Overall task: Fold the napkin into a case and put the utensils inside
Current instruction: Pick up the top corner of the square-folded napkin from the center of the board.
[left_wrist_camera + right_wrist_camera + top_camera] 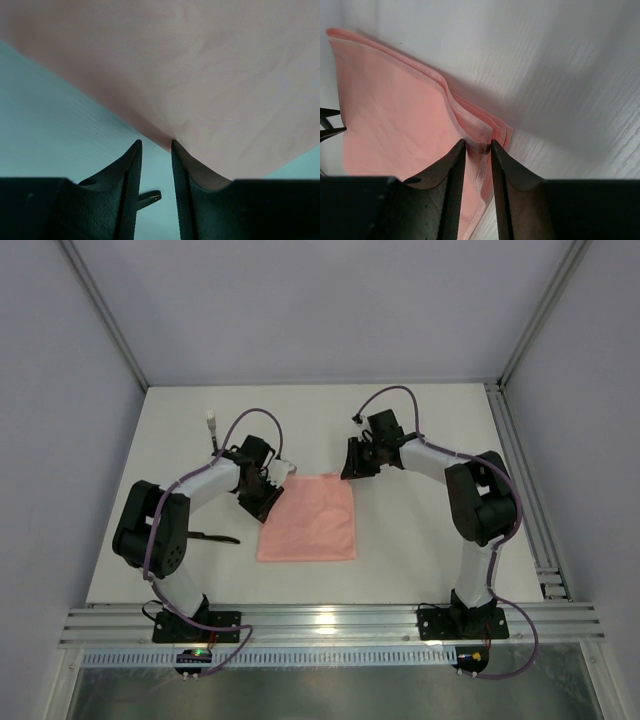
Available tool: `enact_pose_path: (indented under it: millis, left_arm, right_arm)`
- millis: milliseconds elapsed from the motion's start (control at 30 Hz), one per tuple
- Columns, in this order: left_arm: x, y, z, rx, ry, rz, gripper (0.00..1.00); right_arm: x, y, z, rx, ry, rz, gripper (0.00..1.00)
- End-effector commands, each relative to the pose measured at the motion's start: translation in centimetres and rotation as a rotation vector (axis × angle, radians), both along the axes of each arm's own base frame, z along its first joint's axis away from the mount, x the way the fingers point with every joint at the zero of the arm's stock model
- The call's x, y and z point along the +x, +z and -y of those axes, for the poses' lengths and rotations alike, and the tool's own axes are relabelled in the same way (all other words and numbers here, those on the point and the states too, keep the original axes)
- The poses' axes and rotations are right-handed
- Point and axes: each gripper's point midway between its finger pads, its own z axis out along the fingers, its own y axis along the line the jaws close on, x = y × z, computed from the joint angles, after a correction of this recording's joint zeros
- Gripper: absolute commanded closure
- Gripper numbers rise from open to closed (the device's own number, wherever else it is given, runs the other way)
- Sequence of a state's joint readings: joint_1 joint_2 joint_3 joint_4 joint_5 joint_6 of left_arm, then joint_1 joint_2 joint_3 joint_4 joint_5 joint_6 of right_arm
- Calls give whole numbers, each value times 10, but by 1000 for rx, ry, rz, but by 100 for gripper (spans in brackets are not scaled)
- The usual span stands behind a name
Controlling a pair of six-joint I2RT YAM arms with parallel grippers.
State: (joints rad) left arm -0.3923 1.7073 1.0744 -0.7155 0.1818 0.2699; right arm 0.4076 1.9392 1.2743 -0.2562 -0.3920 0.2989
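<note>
The salmon-pink napkin (308, 518) lies flat mid-table, folded in layers that show at its corner in the right wrist view (395, 110). My right gripper (350, 472) is at its far right corner. Its jaws stand narrowly apart (477, 145), and the top layer's raised corner sits between the fingertips. My left gripper (262, 504) is at the napkin's left edge, open (156, 145). Bare table shows between its fingers, and the napkin (210, 75) ends at the right fingertip. One black utensil (213, 537) lies left of the napkin; its end (150, 197) shows behind the left fingers.
A small white-tipped dark piece (212, 426) lies at the far left of the white table (420, 540). Metal frame posts (100, 320) stand at the table's back corners, and an aluminium rail (330, 625) runs along the near edge.
</note>
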Motion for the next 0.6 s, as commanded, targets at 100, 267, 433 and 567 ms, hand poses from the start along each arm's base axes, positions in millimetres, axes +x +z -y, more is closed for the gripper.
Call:
enact_pose_path:
  millis: [100, 267, 433, 567]
  left_arm:
    - [5, -1, 0, 0, -4, 15, 67]
    - [5, 0, -1, 2, -5, 16, 67]
    - [6, -1, -1, 4, -5, 15, 67]
    - [6, -1, -1, 3, -5, 18, 67]
  right_arm:
    - [6, 29, -9, 73, 0, 64, 69]
    - [1, 36, -16, 92, 9, 77, 69]
    - [-3, 46, -23, 114, 18, 98, 69]
    - [-7, 45, -28, 123, 24, 90, 69]
